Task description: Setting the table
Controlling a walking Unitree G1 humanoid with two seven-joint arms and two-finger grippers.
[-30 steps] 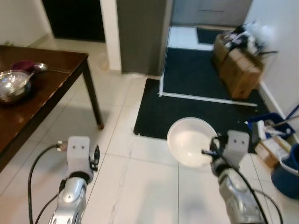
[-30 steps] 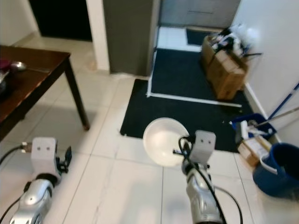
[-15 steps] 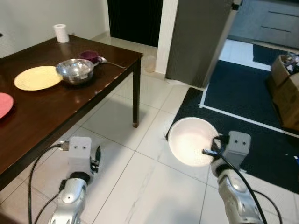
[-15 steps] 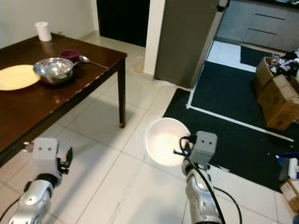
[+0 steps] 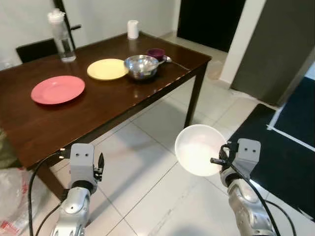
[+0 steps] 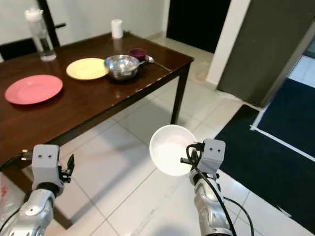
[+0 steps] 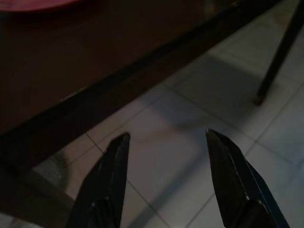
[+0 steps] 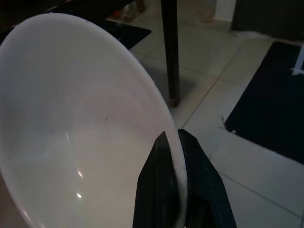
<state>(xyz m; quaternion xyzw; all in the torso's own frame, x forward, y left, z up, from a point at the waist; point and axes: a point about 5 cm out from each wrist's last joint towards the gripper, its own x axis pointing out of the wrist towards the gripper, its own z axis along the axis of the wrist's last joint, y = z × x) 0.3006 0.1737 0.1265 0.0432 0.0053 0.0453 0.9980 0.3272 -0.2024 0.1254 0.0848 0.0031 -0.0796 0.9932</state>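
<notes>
Pinched on the rim of a white bowl [image 5: 198,149], the right gripper [image 5: 220,161] sits in the lower right of the left eye frame, holding the bowl tilted above the pale tiled floor [image 5: 147,162], with its hollow toward the camera; the right wrist view shows the two black fingers [image 8: 164,190] closed on either side of the bowl's edge. Low in the lower left, the left gripper [image 7: 164,178] hangs with its fingers spread apart and nothing between them, above the tiles, just beside the edge of the dark wooden table [image 5: 98,105]. That table fills the upper left of the frame and carries a pink plate [image 5: 57,89], a yellow plate [image 5: 107,69], a steel bowl [image 5: 141,65], a small maroon cup [image 5: 156,52] with a spoon [image 5: 168,59] beside it, a clear water bottle [image 5: 61,35] and a white paper roll [image 5: 132,29]. A black mat [image 5: 290,147] lies on the floor at the right edge.
</notes>
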